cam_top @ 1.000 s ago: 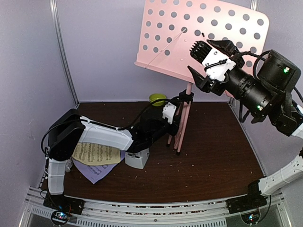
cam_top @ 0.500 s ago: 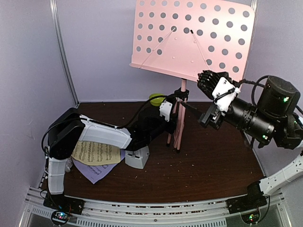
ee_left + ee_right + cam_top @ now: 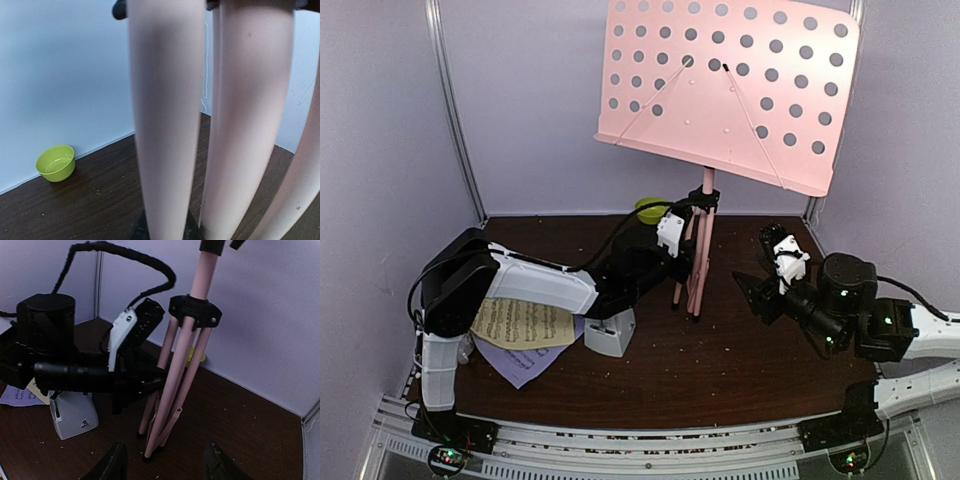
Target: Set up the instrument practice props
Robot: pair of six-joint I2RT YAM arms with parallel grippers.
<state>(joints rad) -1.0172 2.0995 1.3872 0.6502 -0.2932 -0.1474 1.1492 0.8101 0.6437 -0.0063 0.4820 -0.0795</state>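
The pink music stand (image 3: 730,90) stands upright at the back, its tripod legs (image 3: 698,270) folded close together. My left gripper (image 3: 682,262) is shut on one leg (image 3: 165,125), which fills the left wrist view. My right gripper (image 3: 760,266) hangs just right of the legs (image 3: 172,390), open and empty, and apart from them. The yellow music sheet (image 3: 520,325) lies on the lavender one (image 3: 520,362) at the front left, partly under my left arm. The pale-grey metronome (image 3: 610,335) stands beside them, under my left forearm, and shows as the metronome (image 3: 74,412) in the right wrist view.
A lime-green bowl (image 3: 652,209) sits against the back wall behind the stand, the same bowl (image 3: 56,162) in the left wrist view. Grey walls close in the dark table (image 3: 760,370) on three sides. Crumbs dot its surface.
My right arm came down from the stand's desk to beside the legs, its jaws narrowing. The desk swung left and levelled out early on. The left arm stayed put.
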